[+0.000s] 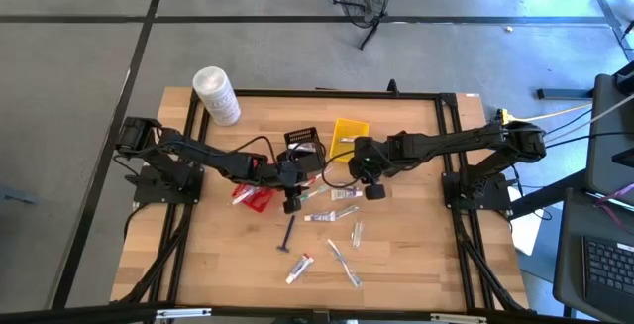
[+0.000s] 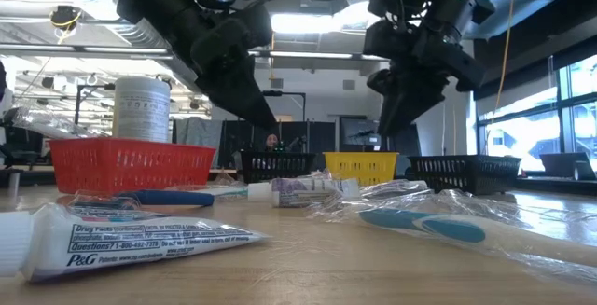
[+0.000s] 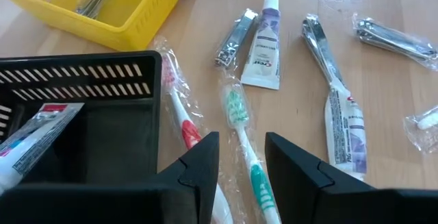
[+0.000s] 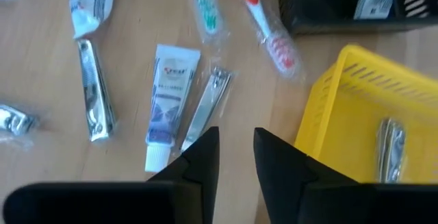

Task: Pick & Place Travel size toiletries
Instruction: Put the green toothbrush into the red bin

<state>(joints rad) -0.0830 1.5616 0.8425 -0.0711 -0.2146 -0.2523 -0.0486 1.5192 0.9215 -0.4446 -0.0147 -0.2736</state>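
Note:
Toiletries lie scattered on the wooden table: a green toothbrush point(image 3: 237, 111), a red toothbrush point(image 3: 179, 101), a nail clipper point(image 4: 205, 107), a white tube point(image 4: 168, 97), and wrapped sachets and sticks point(image 1: 342, 261). My left gripper point(image 3: 241, 148) is open and hovers over the green toothbrush, whose handle runs between its fingers. It is next to the black basket point(image 3: 82, 107), which holds a tube point(image 3: 31, 142). My right gripper point(image 4: 236, 145) is open and hovers by the nail clipper and the yellow basket point(image 4: 356, 107). In the low view both grippers hang above the tabletop.
A red basket point(image 1: 253, 197) sits by the left gripper point(image 1: 292, 205), and a white tub point(image 1: 216, 94) stands at the far left corner. The yellow basket holds metal clippers point(image 4: 388, 148). More items lie toward the near edge point(image 1: 300, 268). The table has black frame rails point(image 1: 451, 165).

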